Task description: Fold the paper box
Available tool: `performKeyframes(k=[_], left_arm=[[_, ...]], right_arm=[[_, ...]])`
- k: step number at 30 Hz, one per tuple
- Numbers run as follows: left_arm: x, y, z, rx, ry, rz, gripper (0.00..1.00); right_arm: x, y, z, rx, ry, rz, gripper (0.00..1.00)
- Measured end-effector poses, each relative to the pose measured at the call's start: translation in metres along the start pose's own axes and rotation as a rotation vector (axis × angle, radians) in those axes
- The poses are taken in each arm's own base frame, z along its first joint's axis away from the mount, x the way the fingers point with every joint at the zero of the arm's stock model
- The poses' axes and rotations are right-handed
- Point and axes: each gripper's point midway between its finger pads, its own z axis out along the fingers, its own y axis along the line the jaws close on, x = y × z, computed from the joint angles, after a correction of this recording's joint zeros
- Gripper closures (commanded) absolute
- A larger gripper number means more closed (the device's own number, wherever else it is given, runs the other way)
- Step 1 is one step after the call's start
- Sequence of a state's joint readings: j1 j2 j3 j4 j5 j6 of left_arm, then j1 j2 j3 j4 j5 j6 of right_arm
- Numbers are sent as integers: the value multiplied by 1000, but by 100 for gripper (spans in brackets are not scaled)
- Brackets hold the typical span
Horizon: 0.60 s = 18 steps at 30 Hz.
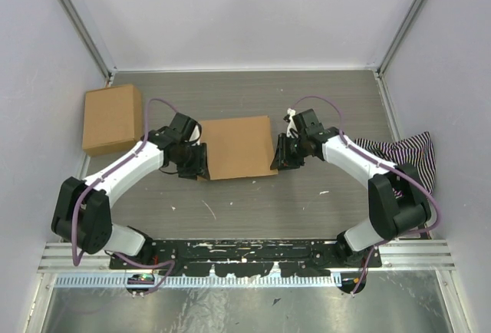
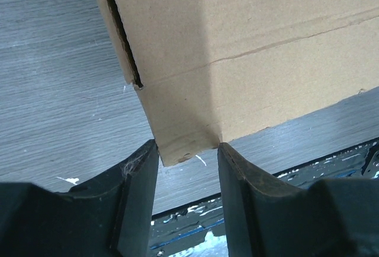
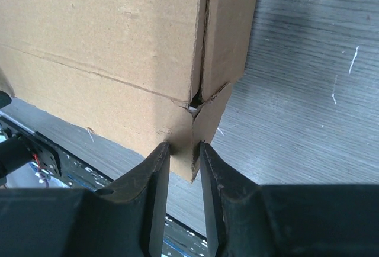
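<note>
The paper box (image 1: 238, 147) lies in the middle of the table, folded into a shallow brown cardboard shape. My left gripper (image 1: 201, 162) is at its near left corner. In the left wrist view the box corner (image 2: 249, 50) sits between the tips of my left gripper (image 2: 186, 147), and both fingers touch it. My right gripper (image 1: 278, 154) is at the box's near right corner. In the right wrist view my right gripper (image 3: 185, 147) is closed narrowly on the corner edge of the box (image 3: 106, 50), where a side flap stands slightly open.
A second, ready-made brown cardboard box (image 1: 113, 118) stands at the far left by the wall. A striped cloth (image 1: 406, 153) lies at the right edge. White walls enclose the table on three sides. A metal rail (image 1: 245, 252) runs along the near edge.
</note>
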State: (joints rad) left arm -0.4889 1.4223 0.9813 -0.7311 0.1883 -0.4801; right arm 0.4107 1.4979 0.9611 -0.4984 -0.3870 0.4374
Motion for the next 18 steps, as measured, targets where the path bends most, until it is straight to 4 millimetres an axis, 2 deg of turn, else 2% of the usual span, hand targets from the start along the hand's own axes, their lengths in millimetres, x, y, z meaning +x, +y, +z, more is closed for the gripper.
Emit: performKeyframes(k=[10,18], left_arm=[[-2,2,11,-10,8,-4,49],[-2,3,12,-13,9,-8,50]], right_arm=[[5,-11,13,6,-12,-24,68],[6,-10,15,-6,-12,-17,71]])
